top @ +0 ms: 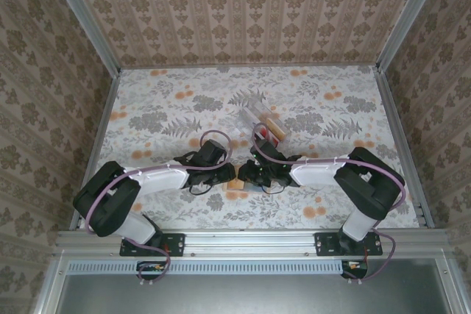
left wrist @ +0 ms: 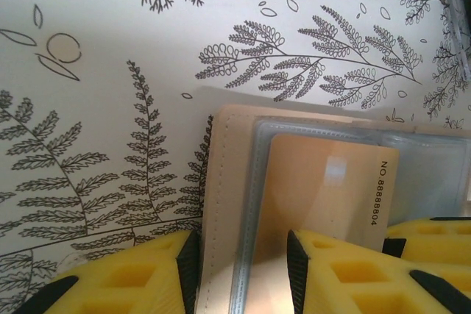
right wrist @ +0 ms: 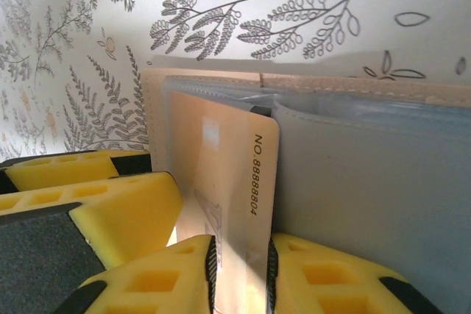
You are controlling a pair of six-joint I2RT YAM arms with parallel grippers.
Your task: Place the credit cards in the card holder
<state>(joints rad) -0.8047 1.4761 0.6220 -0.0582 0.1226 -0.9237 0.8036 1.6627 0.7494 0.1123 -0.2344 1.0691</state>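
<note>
Tan card holder (left wrist: 224, 204), orange-tan credit card (left wrist: 324, 196), white table (left wrist: 110, 71) with grey fern print, brown damask-patterned walls (top: 243, 12).

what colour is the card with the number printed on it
The card is orange-tan, clearest in the right wrist view.

left claw (left wrist: 241, 255) part-open | right claw (right wrist: 239, 255) narrowly parted | both close together
</note>
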